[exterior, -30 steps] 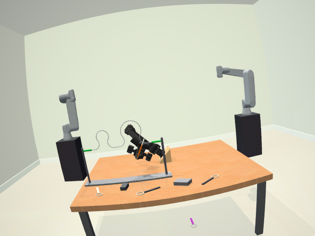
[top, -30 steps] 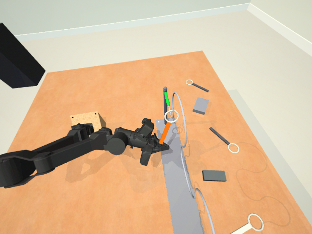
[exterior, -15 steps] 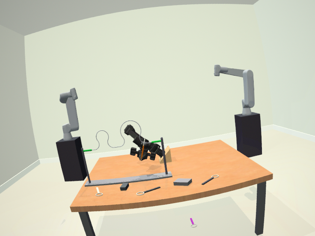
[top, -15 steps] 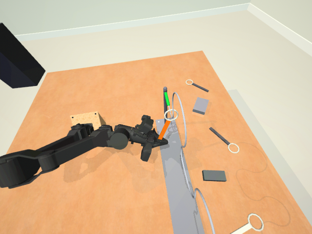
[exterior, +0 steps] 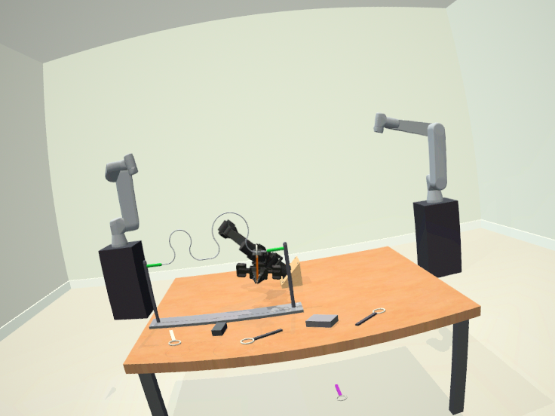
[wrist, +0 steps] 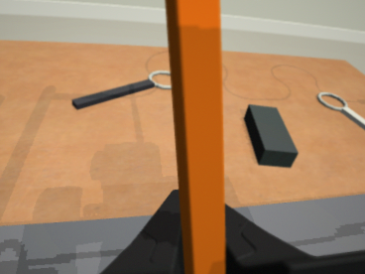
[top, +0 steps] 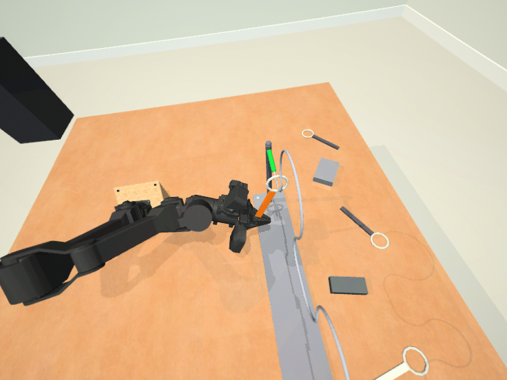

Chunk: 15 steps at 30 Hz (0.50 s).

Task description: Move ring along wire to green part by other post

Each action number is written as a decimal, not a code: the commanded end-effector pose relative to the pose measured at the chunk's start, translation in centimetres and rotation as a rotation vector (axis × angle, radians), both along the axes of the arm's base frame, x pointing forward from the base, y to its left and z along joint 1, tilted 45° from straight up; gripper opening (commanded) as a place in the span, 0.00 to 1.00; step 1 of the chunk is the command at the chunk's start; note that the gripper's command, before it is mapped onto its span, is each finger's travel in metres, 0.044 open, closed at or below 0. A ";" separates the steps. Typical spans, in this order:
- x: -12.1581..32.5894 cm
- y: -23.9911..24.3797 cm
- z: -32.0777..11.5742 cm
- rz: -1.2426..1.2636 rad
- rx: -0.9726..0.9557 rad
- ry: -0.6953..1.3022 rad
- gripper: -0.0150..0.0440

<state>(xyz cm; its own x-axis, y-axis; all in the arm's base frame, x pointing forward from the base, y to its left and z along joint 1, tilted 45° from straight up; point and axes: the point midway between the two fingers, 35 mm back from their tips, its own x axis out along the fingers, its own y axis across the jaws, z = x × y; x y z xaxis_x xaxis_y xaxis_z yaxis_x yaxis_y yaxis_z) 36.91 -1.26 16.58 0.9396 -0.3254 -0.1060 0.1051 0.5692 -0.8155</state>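
The black arm [top: 118, 241] [exterior: 244, 243] reaches out over the bench [top: 196, 151] [exterior: 358, 277] [wrist: 50, 164], its hand [top: 268, 220] [exterior: 256, 281] [wrist: 187, 199] pinching the lower part of the upright orange handle [top: 265, 204] [exterior: 257, 268] [wrist: 200, 139]. Above it, the ring [top: 268, 180] [exterior: 256, 246] is around the wire's grey part, near the green part [top: 271, 160] [exterior: 275, 249] by one post [top: 268, 144] [exterior: 289, 275]. Pale walls [top: 184, 24] [exterior: 291, 111] surround the bench, and two grey arms stand behind it on dark pedestals.

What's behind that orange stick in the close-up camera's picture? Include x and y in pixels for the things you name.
Behind the orange handle [top: 265, 204] [exterior: 257, 270] [wrist: 200, 134], the wrist view shows tabletop, pale wall trim and part of a grey base strip [top: 286, 261] [exterior: 228, 314] [wrist: 317, 213]. It covers one side of a white ring [top: 379, 240] [exterior: 246, 341] [wrist: 158, 85]; whatever else it covers can't be seen.
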 end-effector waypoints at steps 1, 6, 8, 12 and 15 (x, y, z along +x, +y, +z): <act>-0.1 0.5 -1.2 -0.003 0.046 0.015 0.00; -0.2 1.2 -1.9 -0.001 0.085 0.018 0.00; -0.2 1.4 -2.1 -0.001 0.096 0.018 0.00; -0.2 1.9 -2.6 0.000 0.112 0.020 0.00; -0.2 2.1 -2.8 0.000 0.120 0.020 0.00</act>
